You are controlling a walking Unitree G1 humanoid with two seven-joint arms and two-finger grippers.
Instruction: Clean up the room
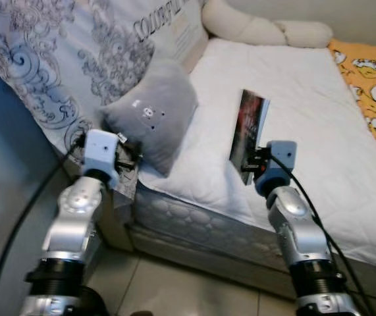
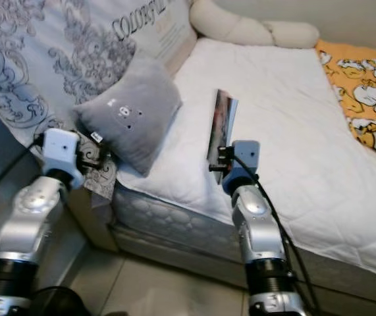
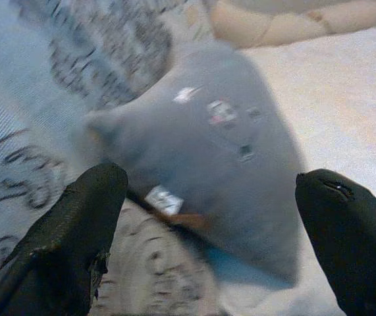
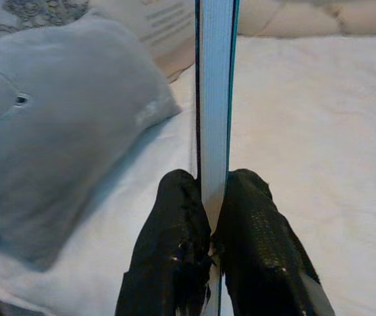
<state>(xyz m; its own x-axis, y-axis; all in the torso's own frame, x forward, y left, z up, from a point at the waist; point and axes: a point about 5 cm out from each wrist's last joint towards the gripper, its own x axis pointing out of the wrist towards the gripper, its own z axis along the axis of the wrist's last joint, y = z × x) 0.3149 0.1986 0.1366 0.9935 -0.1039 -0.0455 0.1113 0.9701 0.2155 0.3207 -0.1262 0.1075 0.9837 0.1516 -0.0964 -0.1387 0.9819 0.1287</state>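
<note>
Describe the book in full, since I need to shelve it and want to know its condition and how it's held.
The book is thin, with a dark glossy cover showing red and grey, and white page edges. It stands on edge above the white bed, upright with a slight tilt. The right gripper is shut on its lower end, one black finger on each cover. It looks flat and undamaged. The grey pillow sits apart on its left, not touching it.

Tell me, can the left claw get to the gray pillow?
Probably yes. The left claw is open and aimed at the gray pillow, with nothing between them. The right claw is busy holding a book.
</note>
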